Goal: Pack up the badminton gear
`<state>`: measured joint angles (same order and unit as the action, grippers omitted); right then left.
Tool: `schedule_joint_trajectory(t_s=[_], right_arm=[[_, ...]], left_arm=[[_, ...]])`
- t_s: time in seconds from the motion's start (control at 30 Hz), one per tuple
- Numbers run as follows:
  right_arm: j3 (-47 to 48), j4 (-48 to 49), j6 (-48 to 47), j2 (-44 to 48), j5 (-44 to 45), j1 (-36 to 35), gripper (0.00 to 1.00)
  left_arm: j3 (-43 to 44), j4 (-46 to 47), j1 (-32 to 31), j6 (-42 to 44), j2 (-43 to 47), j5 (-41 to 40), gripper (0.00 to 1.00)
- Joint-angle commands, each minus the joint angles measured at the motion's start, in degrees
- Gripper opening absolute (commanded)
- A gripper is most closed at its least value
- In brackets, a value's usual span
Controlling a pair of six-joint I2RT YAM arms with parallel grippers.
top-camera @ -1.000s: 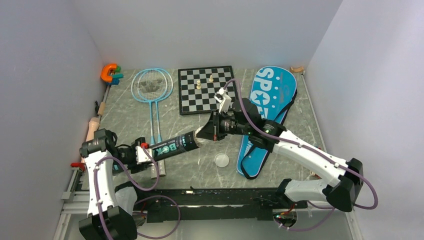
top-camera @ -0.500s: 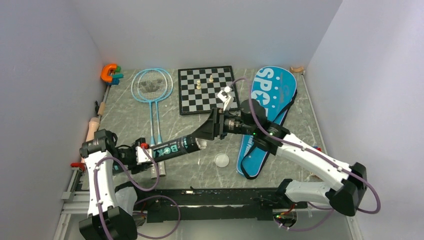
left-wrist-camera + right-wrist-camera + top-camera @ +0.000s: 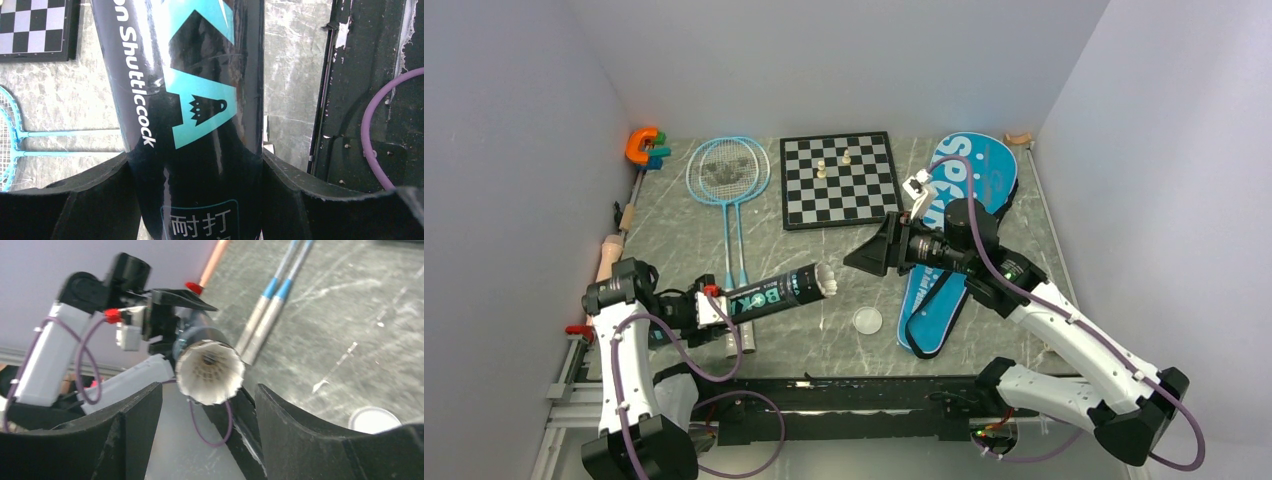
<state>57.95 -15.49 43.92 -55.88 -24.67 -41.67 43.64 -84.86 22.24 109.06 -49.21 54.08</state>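
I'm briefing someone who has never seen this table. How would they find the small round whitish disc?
Find the blue racket-shaped "SPORT" bag on the right of the grey marbled table. Just left of its near end lies the small round whitish disc, on bare tabletop. No neighbour is a flat pale circle: the black-and-white chessboard behind is square.

black tube [image 3: 200, 75], "Shuttlecock" (white letters)

Light: bright, even, from overhead; pale walls [image 3: 824, 60] glow softly.
Shadows: faint and short on the worktop [image 3: 674, 240].
Glare: glossy sheen down the black tube [image 3: 200, 100], left wrist view.
Blur: right wrist view smeared; racket handles [image 3: 254, 320] soft.
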Motion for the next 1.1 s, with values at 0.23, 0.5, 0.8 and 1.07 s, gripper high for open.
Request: schedule_joint_trajectory(t_s=[0.23, 0.5, 0.8, 1.07], right_arm=[[-3.27, -0.80, -3.09, -3.68, 2.64, -0.17, 0.70], [-2.15, 4.41, -1.06, -8.72, 2.38, -4.04, 0.71], [-1.66, 6.36, -0.65, -13.83, 4.39, -7.34, 0.68], [2.25, 7.42, -0.59, -20.33, 3.86, -9.69, 0.71]], left_arm=[[4.14, -2.74, -0.09, 0.83, 0.44, 6.56, 0.05], [4.54, -2.70, -0.09, 0.30, 0.17, 7.17, 0.05], [4.56, -2.57, -0.10, 0.41, -0.33, 7.51, 0.05], [4.39, -2.73, -0.12, 0.43, -0.67, 7.91, 0.05]])
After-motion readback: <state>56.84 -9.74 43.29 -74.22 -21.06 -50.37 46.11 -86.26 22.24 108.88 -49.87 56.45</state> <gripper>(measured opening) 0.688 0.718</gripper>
